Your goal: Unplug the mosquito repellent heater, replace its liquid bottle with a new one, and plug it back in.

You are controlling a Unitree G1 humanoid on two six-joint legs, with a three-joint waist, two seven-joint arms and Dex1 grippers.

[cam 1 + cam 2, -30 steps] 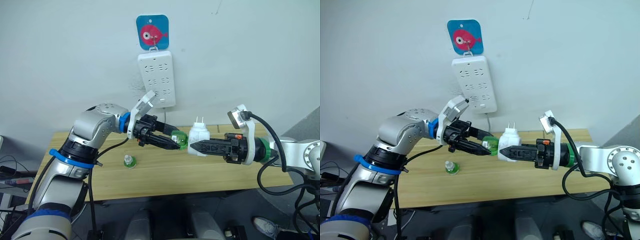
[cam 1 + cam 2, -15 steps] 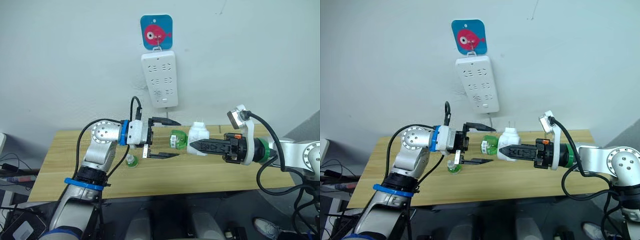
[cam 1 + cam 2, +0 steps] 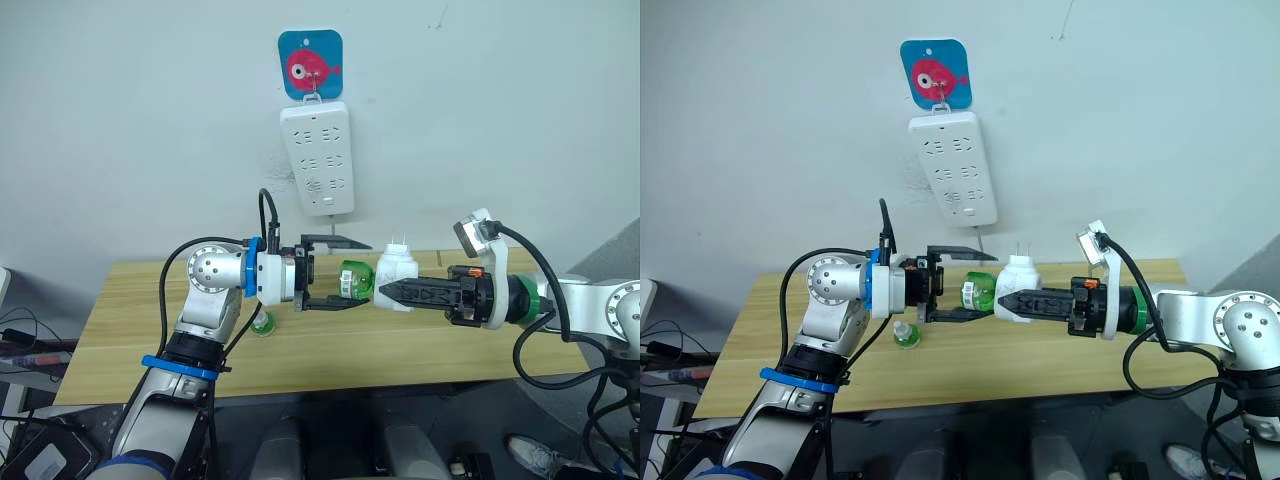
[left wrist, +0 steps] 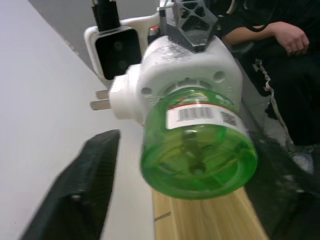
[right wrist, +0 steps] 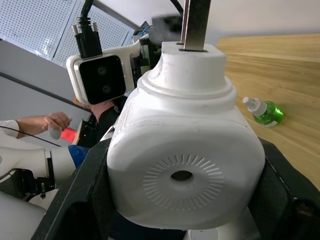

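We see the right claw (image 3: pixel 388 293) clamped on the mosquito repellent heater (image 3: pixel 397 276), holding it in the air above the tabletop (image 3: pixel 420 340), just below the wall power strip (image 3: pixel 318 157). Heater is unplugged: its two prongs (image 3: pixel 399 240) point straight up, clear of the strip. The right wrist view shows black fingers (image 5: pixel 80 200) pressing both sides of the white body (image 5: pixel 185 165).

Its liquid bottle (image 3: pixel 352 281) is seated in the heater, sticking out sideways toward the robot's left. Long axis of bottle plus heater runs roughly horizontal, left to right, in line with the right forearm. Bottle base faces the left arm; the left wrist view looks nearly straight at that round green base (image 4: pixel 197 162), with a barcode label just behind it on the bottle wall.

Left claw (image 3: pixel 340 272) is open, fingers spread one above and one below the bottle. Upper finger (image 3: pixel 335 241) sits clear above it; lower finger (image 3: pixel 330 304) ends just under the bottle's heater end. We can't tell whether the lower tip touches the bottle. In the left wrist view one black finger (image 4: pixel 75 192) is beside the bottle with a visible gap.

The new one (image 3: pixel 262 322) stands upright on the tabletop, white top up, below and partly behind the left wrist, well apart from the heater.

A person's hand (image 4: pixel 292 37) and dark sleeve show behind the heater in the left wrist view.
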